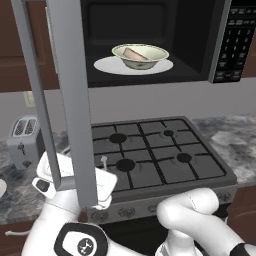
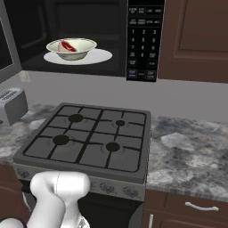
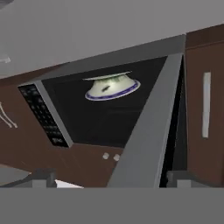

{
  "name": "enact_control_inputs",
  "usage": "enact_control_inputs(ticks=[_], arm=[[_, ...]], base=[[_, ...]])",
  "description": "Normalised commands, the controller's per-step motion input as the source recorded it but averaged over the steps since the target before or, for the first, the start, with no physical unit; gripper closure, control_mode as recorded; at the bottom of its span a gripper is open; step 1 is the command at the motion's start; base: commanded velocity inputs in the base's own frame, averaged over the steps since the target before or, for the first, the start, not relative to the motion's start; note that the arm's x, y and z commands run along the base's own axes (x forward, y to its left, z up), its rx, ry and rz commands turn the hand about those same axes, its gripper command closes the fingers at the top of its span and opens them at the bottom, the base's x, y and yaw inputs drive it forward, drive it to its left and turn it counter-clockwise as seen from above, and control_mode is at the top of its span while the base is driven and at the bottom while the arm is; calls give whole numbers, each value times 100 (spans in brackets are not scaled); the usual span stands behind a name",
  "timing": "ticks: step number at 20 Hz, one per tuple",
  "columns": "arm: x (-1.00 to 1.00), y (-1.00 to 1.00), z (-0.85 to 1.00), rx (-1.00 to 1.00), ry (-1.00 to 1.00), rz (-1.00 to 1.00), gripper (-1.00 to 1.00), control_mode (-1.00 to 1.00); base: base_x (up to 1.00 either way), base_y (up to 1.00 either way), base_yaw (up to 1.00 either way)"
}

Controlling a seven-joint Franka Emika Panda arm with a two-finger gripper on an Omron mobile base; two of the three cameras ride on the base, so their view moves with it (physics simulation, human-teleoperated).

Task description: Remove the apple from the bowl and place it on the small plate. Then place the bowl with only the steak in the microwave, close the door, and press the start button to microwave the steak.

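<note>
The bowl with the steak in it already sits inside the microwave, on the white turntable plate in the middle of the cavity; no apple shows in it, so the first two parts of the task look done. What is left, judging from this, is to shut the door and press the start button.

The microwave door stands wide open, swung out toward the robot. In the left base view it runs as a tall grey slab from 11 o'clock down to about 7 o'clock, its lower edge hanging over the front left of the gas stove. The keypad panel lies at 3 o'clock from the bowl in the right base view, well apart from the arm.

The gripper sits at 7 o'clock in the left base view, right at the bottom edge of the door, its white hand partly hidden behind the slab. It seems to be touching or just beside the door, but I cannot tell for sure. I also cannot tell how far apart the fingers are; they appear to hold nothing.

A toaster stands on the counter at 9 o'clock.
</note>
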Motion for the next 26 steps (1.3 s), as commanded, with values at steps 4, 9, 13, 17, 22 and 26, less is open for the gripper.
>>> enact_control_inputs(ticks=[4, 9, 13, 17, 22, 26], arm=[[-26, -26, 14, 0, -6, -12, -100, -100], [-21, -62, 2, 1, -5, -13, -100, -100], [-7, -52, 30, 0, -6, -10, -100, -100], [0, -58, 36, 0, -1, -6, -100, -100], [0, -67, 28, 3, 0, -4, -100, -100], [3, -64, 20, 5, 0, -4, -100, -100]], base=[[0, 0, 0], [0, 0, 0], [0, 0, 0], [0, 0, 0], [0, 0, 0], [0, 0, 0]])
